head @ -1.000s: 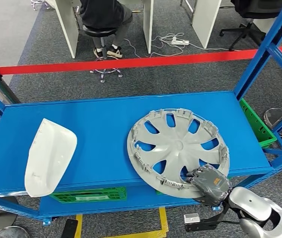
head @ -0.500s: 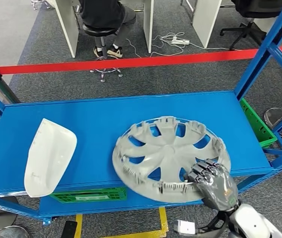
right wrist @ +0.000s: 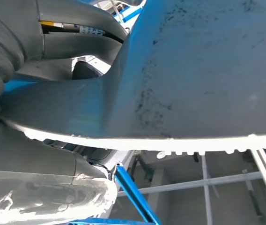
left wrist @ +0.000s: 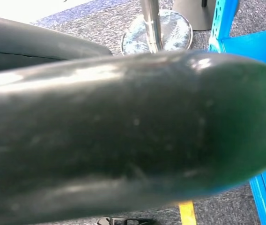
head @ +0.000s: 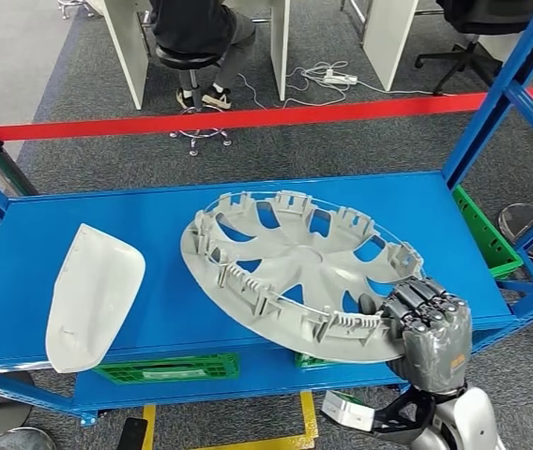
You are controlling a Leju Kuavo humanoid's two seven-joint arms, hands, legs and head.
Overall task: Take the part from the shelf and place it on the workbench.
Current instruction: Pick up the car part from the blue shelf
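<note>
Hubcap (head: 299, 272), the largest thing on the blue shelf (head: 178, 211), is now held tilted with its near rim raised off the deck, where a second ago it was lying nearly flat; its near rim is clamped in the right hand (head: 426, 328), so the lift-off is judged to be under way. Open deck is left beyond the hand, a blue upright (head: 497, 94) is close on its outer side, and the white cover (head: 94, 295) is well apart across the shelf.
</note>
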